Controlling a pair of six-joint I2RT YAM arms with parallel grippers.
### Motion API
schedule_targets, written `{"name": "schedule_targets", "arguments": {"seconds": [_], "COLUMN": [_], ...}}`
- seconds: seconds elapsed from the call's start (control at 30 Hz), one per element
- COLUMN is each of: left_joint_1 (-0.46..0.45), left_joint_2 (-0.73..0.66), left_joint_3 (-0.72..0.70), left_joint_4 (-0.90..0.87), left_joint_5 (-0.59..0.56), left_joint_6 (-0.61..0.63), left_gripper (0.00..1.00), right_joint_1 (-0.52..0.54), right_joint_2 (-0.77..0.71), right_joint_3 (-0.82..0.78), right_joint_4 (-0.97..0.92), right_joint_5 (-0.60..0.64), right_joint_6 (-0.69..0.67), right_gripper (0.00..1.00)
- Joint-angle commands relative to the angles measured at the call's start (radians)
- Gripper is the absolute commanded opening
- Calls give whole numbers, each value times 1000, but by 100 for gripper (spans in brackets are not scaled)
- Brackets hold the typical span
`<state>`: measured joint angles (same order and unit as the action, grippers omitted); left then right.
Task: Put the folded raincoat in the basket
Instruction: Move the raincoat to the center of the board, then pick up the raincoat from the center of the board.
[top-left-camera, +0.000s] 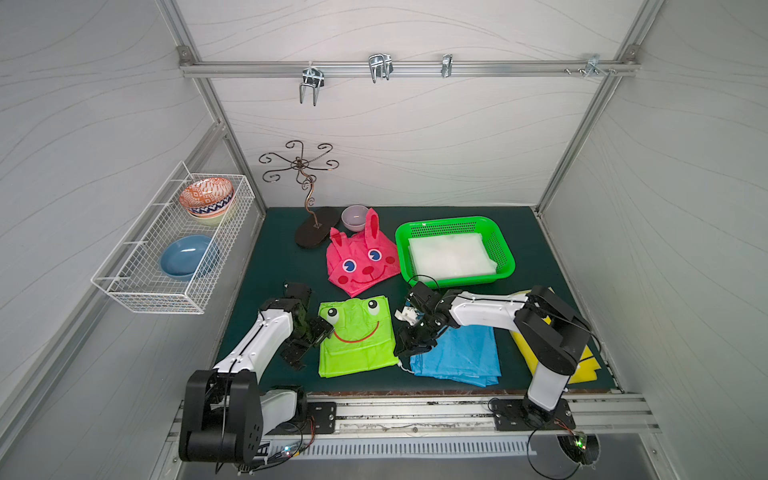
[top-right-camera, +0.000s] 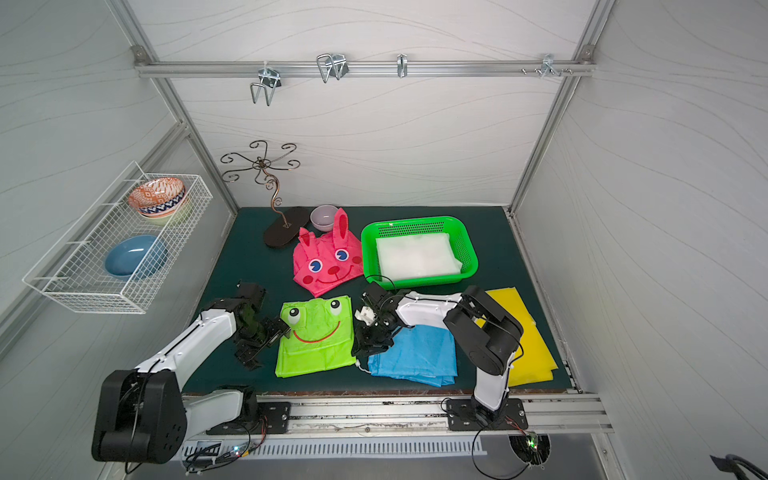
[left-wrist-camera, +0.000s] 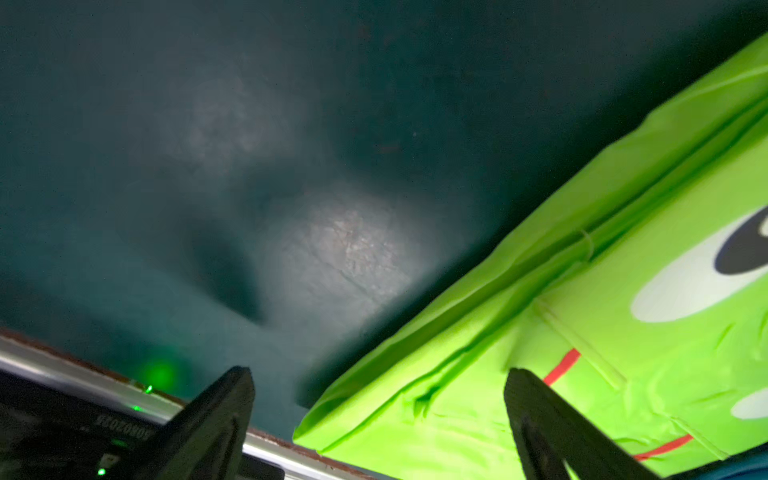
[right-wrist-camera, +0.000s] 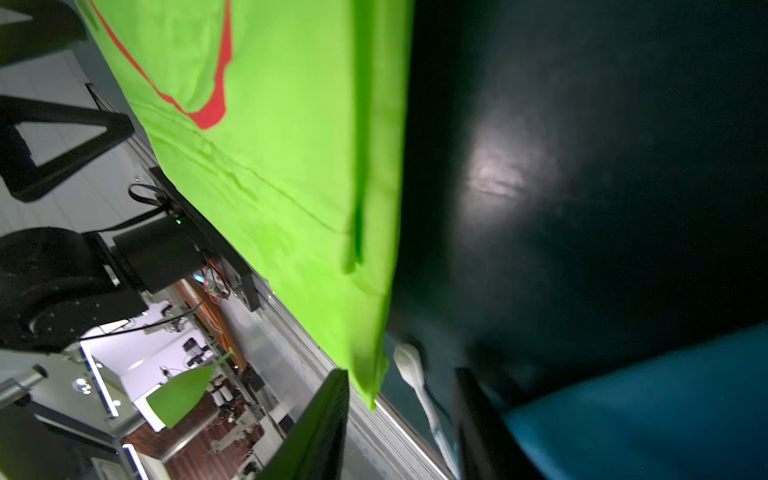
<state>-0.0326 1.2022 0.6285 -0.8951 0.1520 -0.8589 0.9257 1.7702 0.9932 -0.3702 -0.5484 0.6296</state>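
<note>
The left gripper (left-wrist-camera: 378, 374) is held with its jaws wide apart, one finger over the left edge of the green frog raincoat (top-left-camera: 357, 345) and one beside it, with nothing clamped. The right gripper (right-wrist-camera: 399, 374) is also parted, at the raincoat's right edge, with a white cord toggle (right-wrist-camera: 409, 365) seen between its fingers. The raincoat is laid folded flat on the mat (top-left-camera: 282, 266), outside the basket (top-left-camera: 457, 280). The basket is set beyond the raincoat's far right corner, and a white folded sheet (top-left-camera: 451, 253) is held in it.
</note>
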Motion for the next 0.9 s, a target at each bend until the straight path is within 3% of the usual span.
{"name": "schedule_targets", "arguments": {"seconds": [0.0,0.1,0.23,0.53,0.73,0.83,0.87], "left_joint_1": [-45,-70,-71,-71,-72,-72,-72], "left_joint_2": [-8,-52,-68,-147,-89,-30,-17], "left_joint_3": [0,-58,-125,-198,-240,-223,-217], "left_joint_4": [55,141,250,349,485,478,475], "left_joint_5": [-9,-61,-60,-3,155,162,165], "left_joint_6": [62,48,8,17,23,32,35], "left_gripper": [99,94,85,72,52,33,22], "right_joint_1": [-30,-42,18,-18,-37,-41,-41], "right_joint_2": [-71,-65,-22,120,174,183,180], "right_joint_3": [9,8,31,27,-18,-34,-37], "right_joint_4": [-32,16,99,310,471,516,525], "right_joint_5": [75,119,238,73,-38,-59,-62], "right_joint_6": [-62,-76,-63,106,198,219,221], "right_gripper": [52,54,54,54,54,50,48]}}
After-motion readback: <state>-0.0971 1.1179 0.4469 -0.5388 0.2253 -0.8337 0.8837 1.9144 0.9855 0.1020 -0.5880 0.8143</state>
